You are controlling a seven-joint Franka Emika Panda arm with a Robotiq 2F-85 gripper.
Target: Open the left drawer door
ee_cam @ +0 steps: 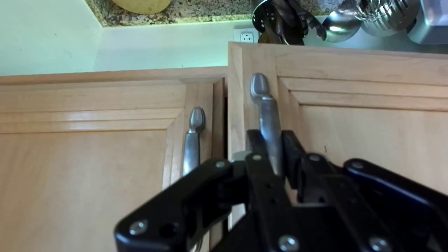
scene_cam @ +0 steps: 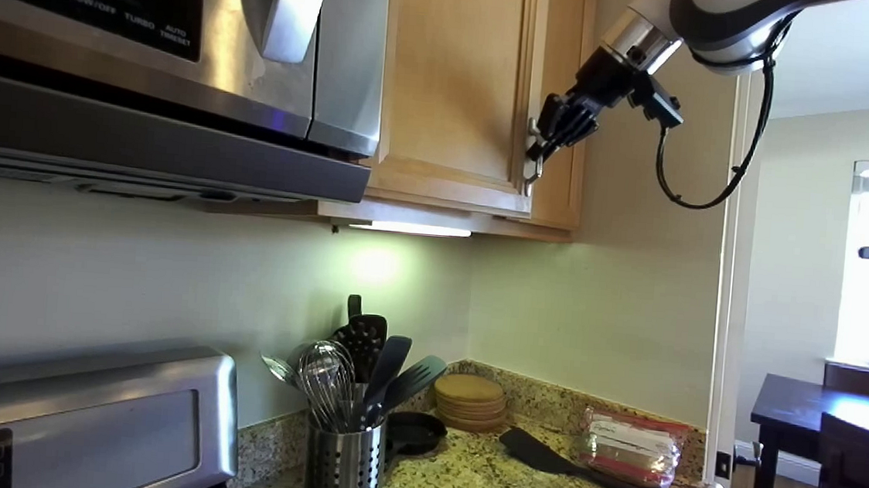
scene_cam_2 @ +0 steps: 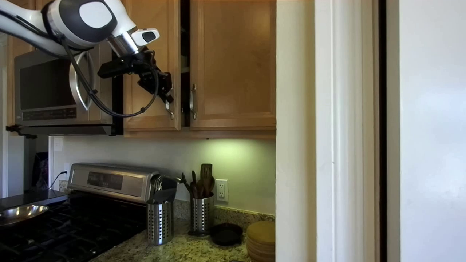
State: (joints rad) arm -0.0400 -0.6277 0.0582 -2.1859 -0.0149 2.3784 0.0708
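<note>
"Gripper first: is it holding anything?"

"Yes. Its black fingers pinch a metal bar handle, one on each side, right of centre in the wrist view. That view seems upside down, with speckled granite along its top."

"And the door?"

"The left cabinet door, tall and honey-coloured, fills the upper middle of an exterior view. The gripper is at its right edge, so the panel lies to the gripper's left. The handle runs upright, parallel to that edge; the fingers press across it."

"Open yet?"

"Only ajar. In an exterior view, a dark gap at upper centre parts it from the matching door on its right."

"Which way should it go?"

"Outward, then curving left in that view, I'd judge; the hinge is presumably on the microwave side. The upright bar will probably need to turn a little within the grip, or it could slip."

"Farther out?"

"The white arm reaches in from upper left. Metal utensil holders stand at lower centre."
</note>
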